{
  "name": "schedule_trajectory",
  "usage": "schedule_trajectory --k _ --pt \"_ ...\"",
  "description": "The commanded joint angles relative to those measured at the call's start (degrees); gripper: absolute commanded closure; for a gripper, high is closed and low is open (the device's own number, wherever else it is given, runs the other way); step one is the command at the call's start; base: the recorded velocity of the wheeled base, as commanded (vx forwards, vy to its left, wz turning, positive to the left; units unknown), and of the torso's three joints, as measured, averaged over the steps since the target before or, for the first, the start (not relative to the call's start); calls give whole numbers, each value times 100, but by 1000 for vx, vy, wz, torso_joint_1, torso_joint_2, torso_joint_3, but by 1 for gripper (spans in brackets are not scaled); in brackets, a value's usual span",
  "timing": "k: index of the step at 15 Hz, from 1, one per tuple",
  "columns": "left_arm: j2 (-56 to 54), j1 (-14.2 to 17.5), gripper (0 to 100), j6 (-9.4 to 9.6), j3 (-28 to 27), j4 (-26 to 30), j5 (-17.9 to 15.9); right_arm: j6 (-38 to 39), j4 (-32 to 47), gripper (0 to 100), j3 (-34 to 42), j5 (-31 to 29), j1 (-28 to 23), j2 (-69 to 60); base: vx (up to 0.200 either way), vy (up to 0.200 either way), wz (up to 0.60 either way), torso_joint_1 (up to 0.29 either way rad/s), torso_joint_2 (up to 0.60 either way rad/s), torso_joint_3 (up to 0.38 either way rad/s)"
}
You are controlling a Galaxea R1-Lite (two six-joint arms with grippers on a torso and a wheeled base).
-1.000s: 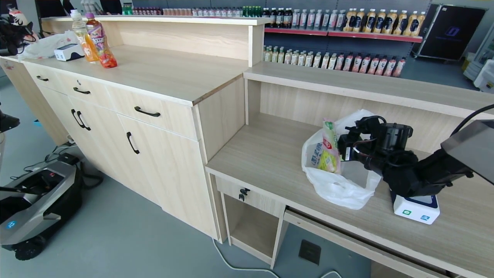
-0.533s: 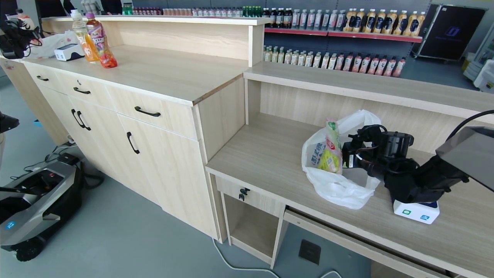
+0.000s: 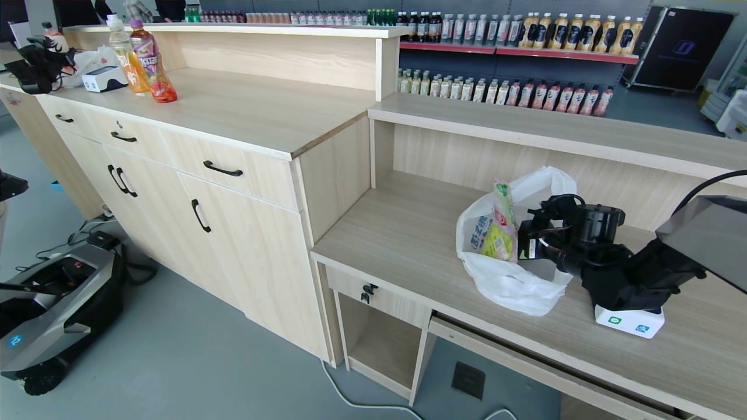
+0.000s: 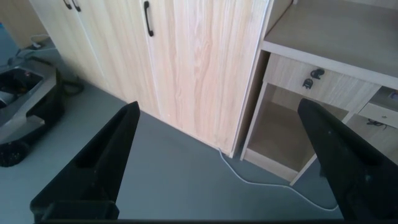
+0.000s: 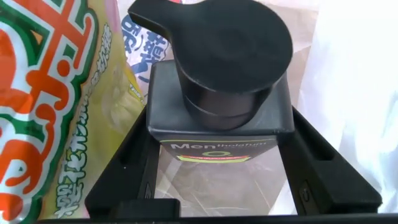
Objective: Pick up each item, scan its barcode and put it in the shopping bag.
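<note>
Right tool (image 5: 221, 158) was clamped on a dark bottle (image 5: 221, 74) with a black cap, held at the mouth of the shopping bag (image 3: 508, 286) on the desk (image 3: 402, 233), beside a snack packet (image 3: 499, 230) inside it. Likely risks: the bottle tipping over the limp rim on release, or the jaws snagging plastic. Right wrist view showed the grip and label; head view gave the bag's outline and the scanner (image 3: 629, 322) nearby. Left tool (image 4: 214, 162) hung wide open, empty, over the floor.
</note>
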Motion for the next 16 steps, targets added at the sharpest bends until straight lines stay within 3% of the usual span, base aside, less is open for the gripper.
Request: schedule_trajectory --k 1,8,9,14,16 --pt "0 -1 0 -2 0 0 -5 -1 -2 100 -4 3 9 -3 0 0 0 0 0 0" --pt "0 -1 0 -2 0 0 4 -1 -2 100 111 -6 9 -3 0 0 0 0 0 0" --pt "0 -1 0 -2 0 0 4 7 -11 0 102 3 9 -3 0 0 0 0 0 0" --pt "0 -1 0 -2 0 0 4 16 7 0 93 82 44 -285 0 0 0 0 0 0" --pt "0 -1 0 -2 0 0 -5 -1 51 0 119 504 80 -777 0 0 0 0 0 0"
